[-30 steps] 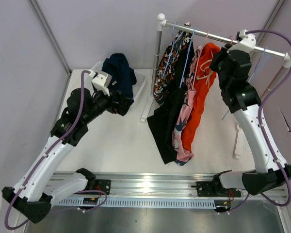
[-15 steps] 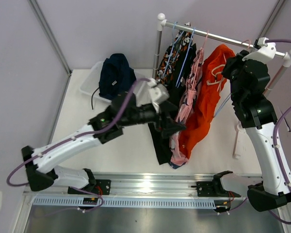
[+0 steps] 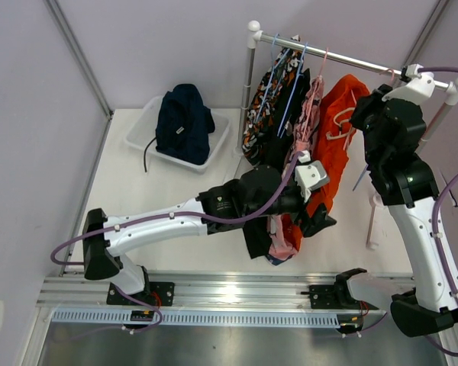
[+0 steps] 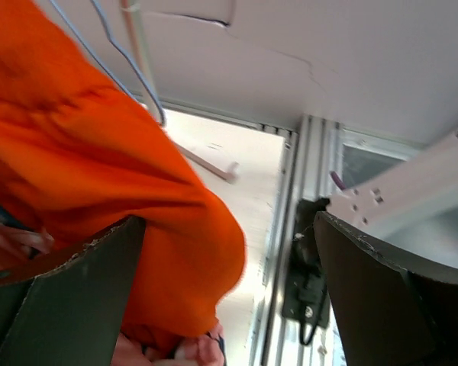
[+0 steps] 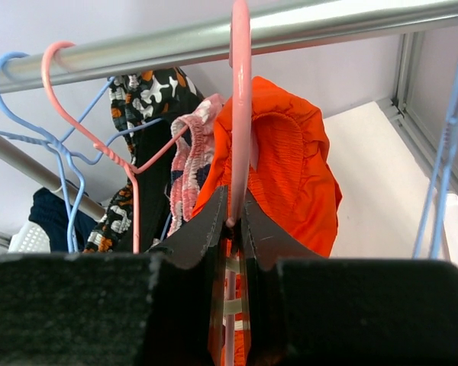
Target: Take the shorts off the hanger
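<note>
Bright orange-red shorts (image 3: 340, 130) hang on a pink hanger (image 5: 240, 99) from the metal rail (image 3: 343, 57). My right gripper (image 5: 234, 217) is shut on that hanger's neck just below the rail. My left gripper (image 4: 229, 221) is open and low beside the rack. The lower part of the orange-red shorts (image 4: 99, 152) lies between its fingers, against the left one. Blotch-patterned shorts (image 3: 263, 107), black shorts (image 3: 256, 198) and pink shorts (image 3: 309, 114) hang further left on the rail. Navy shorts (image 3: 185, 114) lie in a white bin (image 3: 141, 133).
Blue wire hangers (image 5: 65, 152) crowd the rail left of the pink one, and another blue hanger (image 5: 443, 152) hangs at its right. The rack's white post (image 3: 248, 91) stands mid-table. An aluminium track (image 3: 229, 293) runs along the near edge.
My left arm has swung from the bin across the table to the hanging orange-red shorts. My right gripper has shifted right along the rail with the hanger, carrying the shorts with it.
</note>
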Action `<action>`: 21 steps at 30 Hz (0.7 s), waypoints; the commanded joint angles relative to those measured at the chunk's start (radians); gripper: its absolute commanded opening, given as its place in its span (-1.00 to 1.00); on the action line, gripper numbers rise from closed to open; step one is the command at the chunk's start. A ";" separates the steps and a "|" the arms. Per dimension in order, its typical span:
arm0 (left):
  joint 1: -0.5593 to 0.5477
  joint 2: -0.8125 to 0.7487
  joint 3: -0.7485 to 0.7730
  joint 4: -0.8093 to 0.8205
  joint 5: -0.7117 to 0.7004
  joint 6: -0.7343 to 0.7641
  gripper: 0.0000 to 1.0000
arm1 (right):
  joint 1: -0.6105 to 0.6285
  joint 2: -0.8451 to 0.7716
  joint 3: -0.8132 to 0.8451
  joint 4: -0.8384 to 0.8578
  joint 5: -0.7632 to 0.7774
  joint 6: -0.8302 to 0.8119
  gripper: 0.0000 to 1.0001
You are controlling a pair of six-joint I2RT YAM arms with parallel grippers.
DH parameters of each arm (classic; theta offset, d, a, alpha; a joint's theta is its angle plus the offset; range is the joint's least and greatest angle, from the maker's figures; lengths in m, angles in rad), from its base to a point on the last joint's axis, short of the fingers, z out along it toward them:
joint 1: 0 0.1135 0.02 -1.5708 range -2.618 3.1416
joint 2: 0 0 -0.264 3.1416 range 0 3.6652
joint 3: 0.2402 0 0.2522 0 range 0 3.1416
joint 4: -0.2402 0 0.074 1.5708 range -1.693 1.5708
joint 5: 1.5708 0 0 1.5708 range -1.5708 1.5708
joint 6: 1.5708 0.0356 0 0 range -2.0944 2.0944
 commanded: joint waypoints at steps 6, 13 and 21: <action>-0.007 0.032 0.041 0.044 -0.196 0.070 0.99 | 0.002 -0.059 0.013 0.046 0.000 0.016 -1.00; -0.007 0.024 -0.065 0.077 -0.179 0.058 0.91 | 0.001 -0.057 0.036 0.038 0.024 0.008 -1.00; -0.007 0.043 -0.076 0.090 -0.219 0.049 -1.00 | -0.016 -0.064 0.040 0.023 0.026 0.021 -1.00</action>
